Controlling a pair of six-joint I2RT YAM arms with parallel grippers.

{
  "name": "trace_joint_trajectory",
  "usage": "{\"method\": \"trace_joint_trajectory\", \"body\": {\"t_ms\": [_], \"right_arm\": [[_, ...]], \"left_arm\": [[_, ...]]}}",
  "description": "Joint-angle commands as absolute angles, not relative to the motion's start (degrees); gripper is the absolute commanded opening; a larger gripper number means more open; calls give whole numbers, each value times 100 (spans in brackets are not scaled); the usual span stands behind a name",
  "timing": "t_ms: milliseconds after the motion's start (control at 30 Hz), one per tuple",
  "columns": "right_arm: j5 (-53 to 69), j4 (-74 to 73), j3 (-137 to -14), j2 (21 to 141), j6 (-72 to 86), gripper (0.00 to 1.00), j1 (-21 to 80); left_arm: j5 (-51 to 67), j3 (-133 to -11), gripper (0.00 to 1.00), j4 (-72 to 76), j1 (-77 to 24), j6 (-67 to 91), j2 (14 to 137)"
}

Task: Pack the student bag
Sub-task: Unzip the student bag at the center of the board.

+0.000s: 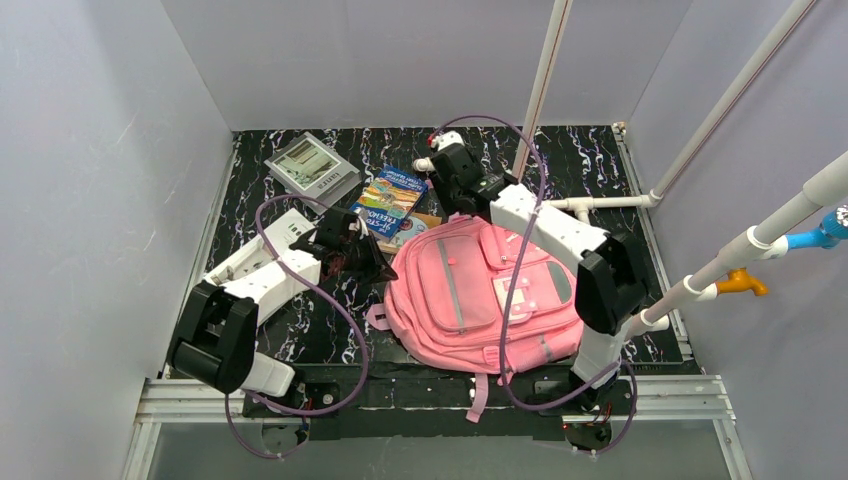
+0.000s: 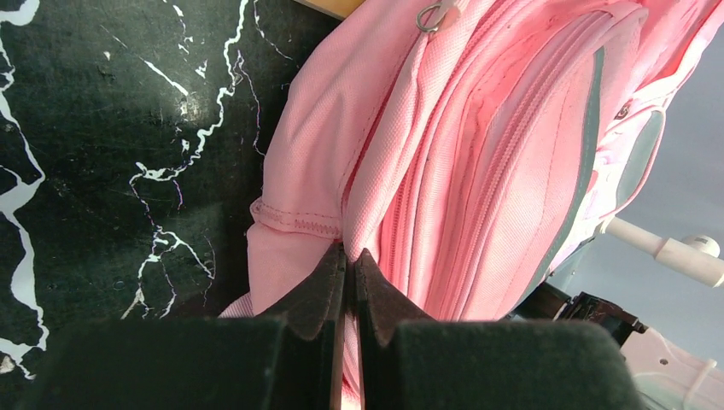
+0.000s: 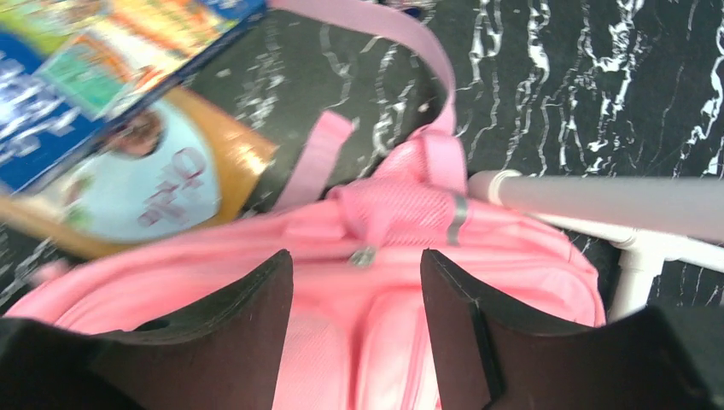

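While your left gripper (image 2: 350,256) is pressed together on a fold of pink fabric at the left edge of the student bag (image 1: 480,300), your right gripper (image 3: 357,265) stands spread and holds nothing. It hangs just above the bag's far end, where a metal zipper pull (image 3: 363,254) shows between its fingers. You see the bag lying flat on the black marbled table (image 1: 580,155), mid-table toward the near edge. At its far-left corner lie a blue book (image 1: 388,195) and an orange book (image 3: 162,184), their cover lettering too blurred to read. A grey box (image 1: 312,168) sits farther left, its label unreadable too.
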State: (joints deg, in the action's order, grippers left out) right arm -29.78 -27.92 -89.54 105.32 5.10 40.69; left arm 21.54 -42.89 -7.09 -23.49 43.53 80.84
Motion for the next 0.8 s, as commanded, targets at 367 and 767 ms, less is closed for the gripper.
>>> {"method": "trace_joint_trajectory", "body": {"t_ms": [367,767], "right_arm": [[-3403,-3486,-7367,8843,2344,80,6701],[-5310,-4461,-7589,10078,2763,98,7589]], "left_arm": [[2375,-4573,0,-872,-2256,4190,8174],[2446,-4611,0,-974,-2190,4216,8134]]}}
